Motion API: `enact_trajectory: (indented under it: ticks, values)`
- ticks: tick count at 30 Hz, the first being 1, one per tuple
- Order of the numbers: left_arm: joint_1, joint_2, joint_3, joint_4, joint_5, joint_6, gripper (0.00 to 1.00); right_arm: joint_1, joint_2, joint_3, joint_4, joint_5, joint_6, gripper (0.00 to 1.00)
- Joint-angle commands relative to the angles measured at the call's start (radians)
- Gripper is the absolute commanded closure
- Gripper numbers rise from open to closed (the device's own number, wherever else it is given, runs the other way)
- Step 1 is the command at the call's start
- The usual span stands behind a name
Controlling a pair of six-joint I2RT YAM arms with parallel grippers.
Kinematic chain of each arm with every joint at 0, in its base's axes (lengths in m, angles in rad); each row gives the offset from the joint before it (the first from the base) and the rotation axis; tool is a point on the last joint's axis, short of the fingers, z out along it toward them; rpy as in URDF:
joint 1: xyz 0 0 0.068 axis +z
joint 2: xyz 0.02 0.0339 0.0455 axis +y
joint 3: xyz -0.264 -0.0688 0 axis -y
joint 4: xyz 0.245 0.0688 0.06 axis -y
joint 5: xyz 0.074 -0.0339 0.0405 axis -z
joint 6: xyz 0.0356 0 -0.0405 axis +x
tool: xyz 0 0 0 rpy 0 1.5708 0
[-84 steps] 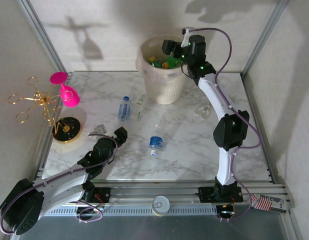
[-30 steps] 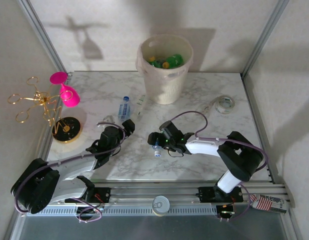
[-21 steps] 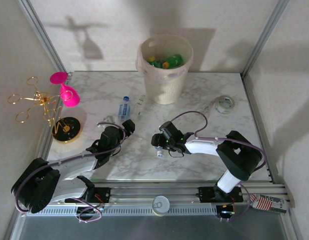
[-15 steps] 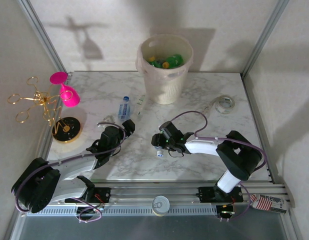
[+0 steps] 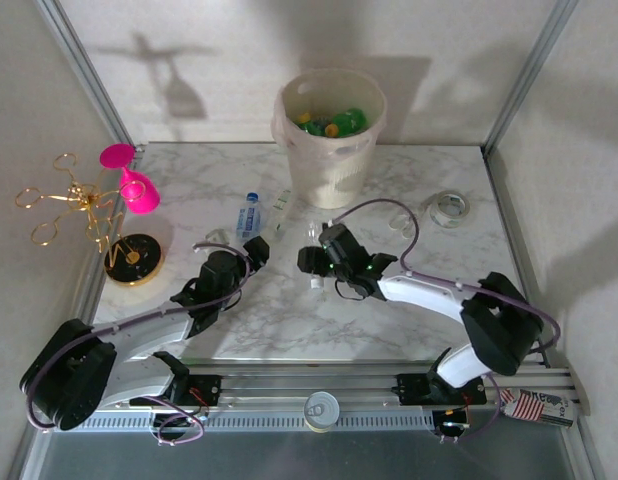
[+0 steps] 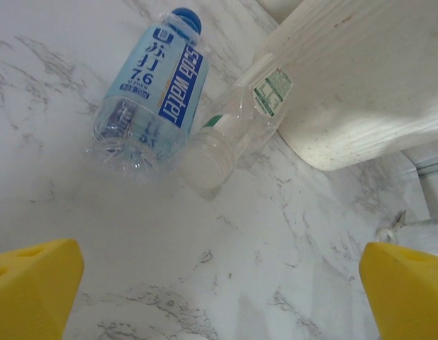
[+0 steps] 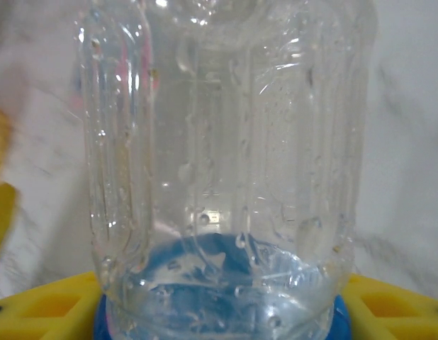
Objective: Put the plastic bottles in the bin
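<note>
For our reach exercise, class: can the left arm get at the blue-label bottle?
Probably yes: the open left gripper faces the bottle, bare table between them; a clear bottle lies beside it.

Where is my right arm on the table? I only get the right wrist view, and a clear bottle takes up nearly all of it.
Observer: The top camera has your right arm, with the held bottle, reaching to mid-table on the near side of the bin, not above it.
Operator: Any other bottles on the table?
Observer: Two, lying side by side just left of the bin: a blue-labelled bottle and a clear one with a green-printed label.
Operator: Is the left arm busy?
Observer: No. The left fingers are wide open with nothing between them, pointed toward those two bottles.
</note>
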Motion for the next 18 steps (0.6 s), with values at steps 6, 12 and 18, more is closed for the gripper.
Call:
enact_trajectory:
  ticks: [6,12,18]
  values:
    - [0.035,-0.122,-0.045,-0.033,-0.062,0.021,0.01,-0.056,-0.139,0.158,0.144,0.102,-0.278,0.41]
    - [0.046,-0.191,-0.076,-0.062,-0.070,0.025,0.00,-0.142,-0.101,0.354,0.145,0.056,-0.387,0.41]
    - [0.050,-0.266,-0.111,-0.094,-0.081,0.021,0.00,-0.242,0.033,0.584,0.126,0.032,-0.465,0.41]
